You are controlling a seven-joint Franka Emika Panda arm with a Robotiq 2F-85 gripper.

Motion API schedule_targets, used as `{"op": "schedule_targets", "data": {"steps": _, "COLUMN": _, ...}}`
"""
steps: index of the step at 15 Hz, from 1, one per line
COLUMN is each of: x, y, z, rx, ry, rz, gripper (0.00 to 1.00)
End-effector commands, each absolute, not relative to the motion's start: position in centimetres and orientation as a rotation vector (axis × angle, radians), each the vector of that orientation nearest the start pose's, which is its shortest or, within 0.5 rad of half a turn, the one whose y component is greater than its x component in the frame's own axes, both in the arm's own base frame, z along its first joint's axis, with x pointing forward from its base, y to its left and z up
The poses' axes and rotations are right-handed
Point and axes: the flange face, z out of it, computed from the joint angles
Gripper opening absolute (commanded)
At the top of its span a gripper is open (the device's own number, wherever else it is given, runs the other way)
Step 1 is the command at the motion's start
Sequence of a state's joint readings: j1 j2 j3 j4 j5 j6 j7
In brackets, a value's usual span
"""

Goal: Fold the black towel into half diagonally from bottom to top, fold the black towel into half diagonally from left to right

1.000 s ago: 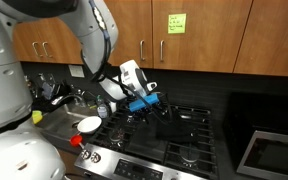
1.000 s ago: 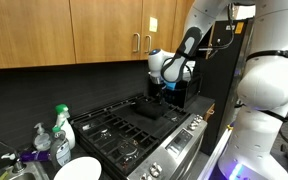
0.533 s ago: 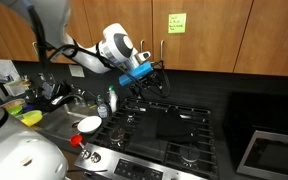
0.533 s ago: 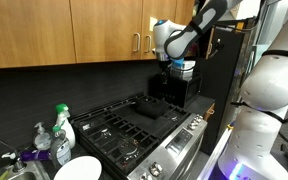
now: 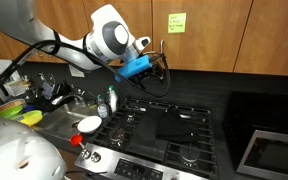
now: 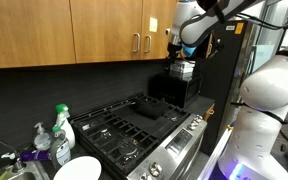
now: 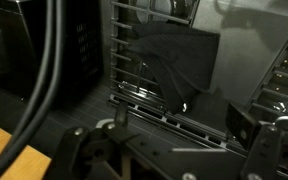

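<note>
Since the earlier frame the arm has swung further up and back toward the cabinets, carrying the gripper (image 5: pixel 161 70) higher above the stove (image 5: pixel 134 150). It now hangs in the air in front of the dark backsplash, well apart from the cloth below. In the wrist view the gripper (image 7: pixel 174 150) has its two fingers (image 7: pixel 79 148) spread wide with nothing between them, so it is open and empty.

The black towel (image 5: pixel 180 126) lies flat on the middle grates of the stove, clear of the arm. It shows in both exterior views (image 6: pixel 152 109), and the wrist view looks down on it (image 7: pixel 174 55). There a diagonal crease runs across the dark cloth, but how many layers it has I cannot tell.

Beside the stove a white plate (image 5: pixel 89 124) sits on the counter, and a dish soap bottle (image 6: pixel 62 125) stands near it. A yellow note (image 5: pixel 176 22) is stuck on a wooden cabinet door above.
</note>
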State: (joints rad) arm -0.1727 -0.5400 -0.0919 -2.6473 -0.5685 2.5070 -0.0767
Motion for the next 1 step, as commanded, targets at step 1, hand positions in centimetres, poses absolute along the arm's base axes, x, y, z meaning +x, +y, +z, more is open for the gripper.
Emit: {"op": "schedule_targets", "data": {"steps": 1, "x": 38.9, "y": -10.06, "z": 45.22, "rx": -3.502, "ry": -0.365, "rz": -0.589, "gripper": 1.0}}
